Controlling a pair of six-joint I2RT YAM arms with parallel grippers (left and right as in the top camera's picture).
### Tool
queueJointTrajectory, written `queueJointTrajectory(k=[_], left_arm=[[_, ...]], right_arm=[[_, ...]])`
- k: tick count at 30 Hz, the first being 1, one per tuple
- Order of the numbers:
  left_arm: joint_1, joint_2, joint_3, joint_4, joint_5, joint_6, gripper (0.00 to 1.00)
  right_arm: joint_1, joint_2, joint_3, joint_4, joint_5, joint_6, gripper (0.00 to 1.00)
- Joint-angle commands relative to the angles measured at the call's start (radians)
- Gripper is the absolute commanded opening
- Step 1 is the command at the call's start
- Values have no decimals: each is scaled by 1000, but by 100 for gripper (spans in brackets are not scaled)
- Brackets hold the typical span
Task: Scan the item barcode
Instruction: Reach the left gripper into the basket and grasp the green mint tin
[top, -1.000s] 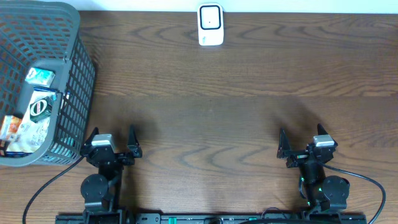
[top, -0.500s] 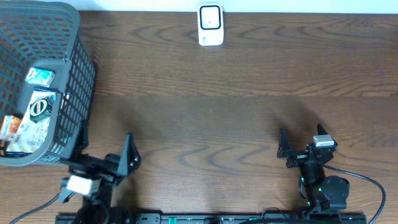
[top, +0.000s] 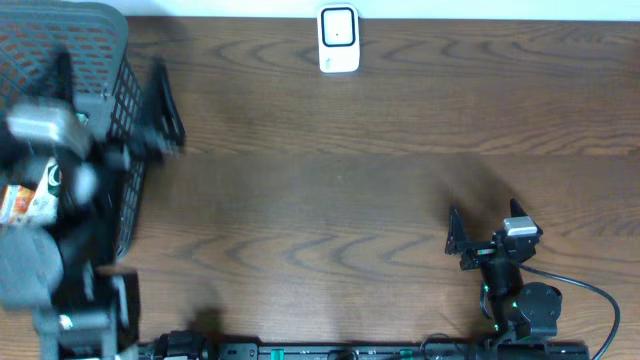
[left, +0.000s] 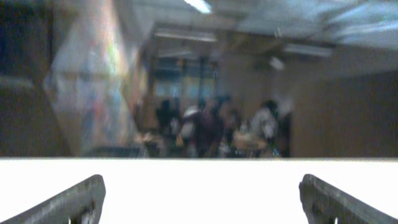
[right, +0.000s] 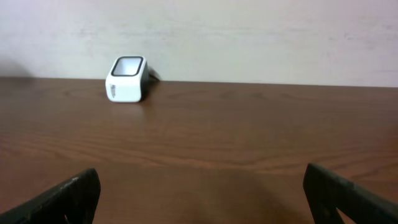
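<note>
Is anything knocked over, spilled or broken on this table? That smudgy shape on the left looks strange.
Nothing is spilled or broken. The basket and the white scanner stand upright. The smudgy shape is the left arm, blurred and looming above the basket, probably raised close to the camera.

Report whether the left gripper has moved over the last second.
Yes. In the overhead view the left gripper has swung from below the basket toward the far side and leftward, and is now over its right wall, blurred in motion.
</note>
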Motion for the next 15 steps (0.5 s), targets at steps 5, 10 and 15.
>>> queueJointTrajectory(k=[5,10,15], left_arm=[[224,532,938,-758,-556,257,98],[340,716,1066,-1083,-481,270,97],[424,840,1065,-1207,-484,187,98]], right_arm=[[9,-5,-2,-3,1,6,99],[9,-5,-2,-3,1,6,99],[9,-5,-2,-3,1,6,99]])
